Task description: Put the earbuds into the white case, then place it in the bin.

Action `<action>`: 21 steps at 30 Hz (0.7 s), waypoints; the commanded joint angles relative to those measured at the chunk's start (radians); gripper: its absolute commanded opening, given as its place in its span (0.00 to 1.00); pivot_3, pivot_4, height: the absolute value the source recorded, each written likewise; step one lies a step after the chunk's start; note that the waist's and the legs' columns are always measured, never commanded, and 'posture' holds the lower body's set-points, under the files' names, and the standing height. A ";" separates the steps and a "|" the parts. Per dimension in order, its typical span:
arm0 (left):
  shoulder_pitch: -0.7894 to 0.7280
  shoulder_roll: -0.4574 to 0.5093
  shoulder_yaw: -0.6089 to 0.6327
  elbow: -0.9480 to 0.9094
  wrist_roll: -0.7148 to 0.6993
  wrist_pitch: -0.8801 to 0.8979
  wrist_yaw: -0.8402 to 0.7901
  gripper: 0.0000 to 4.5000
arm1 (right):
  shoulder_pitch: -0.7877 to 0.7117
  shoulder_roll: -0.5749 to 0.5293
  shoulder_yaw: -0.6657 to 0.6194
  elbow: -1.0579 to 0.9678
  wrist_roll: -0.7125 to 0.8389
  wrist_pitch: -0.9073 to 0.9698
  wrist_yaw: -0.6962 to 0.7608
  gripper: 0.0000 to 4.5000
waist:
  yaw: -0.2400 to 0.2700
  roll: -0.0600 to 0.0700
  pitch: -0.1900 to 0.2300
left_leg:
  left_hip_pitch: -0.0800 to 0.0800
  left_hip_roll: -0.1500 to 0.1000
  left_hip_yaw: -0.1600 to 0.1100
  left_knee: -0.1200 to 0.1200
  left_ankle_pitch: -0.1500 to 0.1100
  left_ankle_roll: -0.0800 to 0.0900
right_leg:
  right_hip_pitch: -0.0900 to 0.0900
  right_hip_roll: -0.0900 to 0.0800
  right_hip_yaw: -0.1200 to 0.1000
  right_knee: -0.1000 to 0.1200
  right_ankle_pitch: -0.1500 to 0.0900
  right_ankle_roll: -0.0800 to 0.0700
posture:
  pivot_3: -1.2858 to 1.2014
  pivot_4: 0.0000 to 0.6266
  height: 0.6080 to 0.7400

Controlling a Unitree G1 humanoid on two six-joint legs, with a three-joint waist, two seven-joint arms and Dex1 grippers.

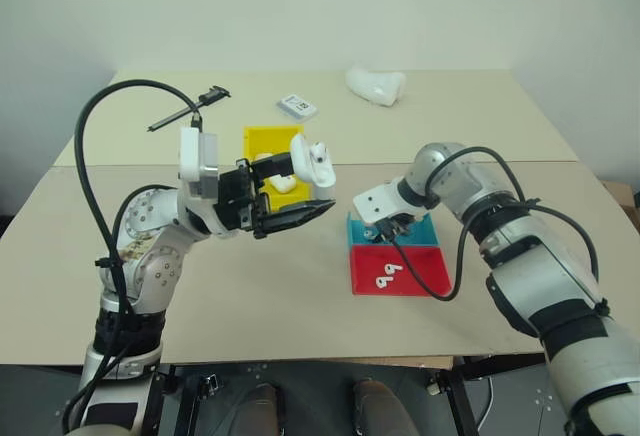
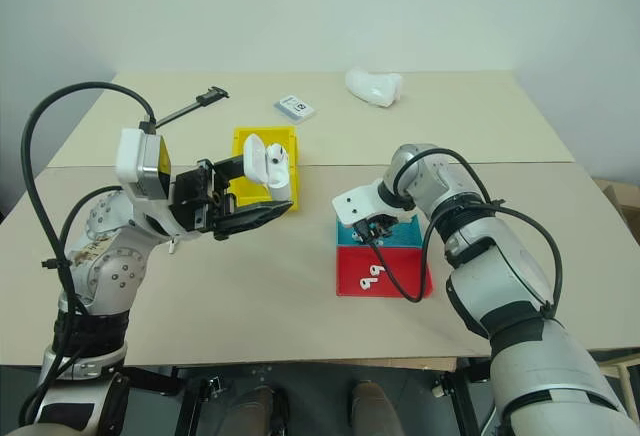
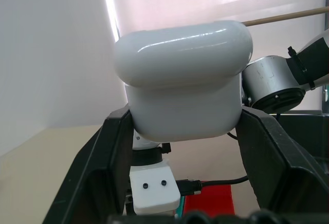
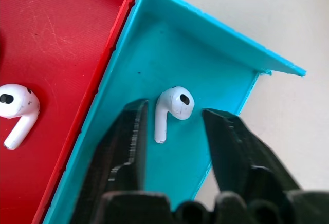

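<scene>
Only one earbud loaded yet: right gripper (image 4: 172, 131) parted around one earbud (image 4: 172, 110) in teal tray (image 4: 226, 54); left gripper (image 3: 180, 147) clamps open case (image 3: 182, 80); bin (image 1: 262, 140) waits.

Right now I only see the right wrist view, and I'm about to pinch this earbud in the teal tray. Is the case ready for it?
Observer: Yes. The left fingers hold the white case off the table with its lid open.
Operator: Where is it from my tray?
Observer: It's to the robot's left of the teal tray, near the yellow bin.
Operator: I see one earbud in the red tray.
Observer: Two earbuds lie in the red tray.
</scene>
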 commanded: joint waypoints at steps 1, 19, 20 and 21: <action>-0.004 0.009 0.018 -0.037 -0.018 -0.010 0.004 0.61 | 0.015 0.004 -0.016 -0.006 -0.009 -0.011 0.002 0.17 | 0.000 0.000 0.000 | 0.001 0.000 0.000 0.000 0.000 0.000 | 0.001 0.000 0.000 0.000 0.000 0.000 | 0.52 0.24 1.00; -0.057 -0.017 -0.007 0.017 -0.018 -0.015 -0.025 0.61 | 0.103 -0.112 -0.394 -0.369 0.330 0.505 0.079 0.13 | 0.009 0.000 0.000 | -0.001 0.000 0.000 0.000 0.000 0.000 | 0.000 0.000 0.000 -0.001 0.000 0.000 | 0.52 0.24 1.00; -0.066 -0.022 -0.010 0.025 -0.017 -0.016 -0.030 0.61 | 0.134 -0.132 -0.436 -0.444 0.379 0.570 0.082 0.13 | 0.012 0.000 0.000 | -0.001 0.000 0.000 0.000 0.000 0.000 | 0.000 0.000 0.000 -0.001 0.000 0.000 | 0.52 0.24 1.00; -0.074 -0.029 -0.015 0.034 -0.016 -0.017 -0.035 0.61 | 0.180 -0.157 -0.489 -0.542 0.446 0.661 0.086 0.13 | 0.019 0.000 0.000 | -0.001 0.000 -0.001 0.000 0.000 0.000 | 0.000 0.000 -0.001 -0.001 0.000 0.000 | 0.52 0.24 1.00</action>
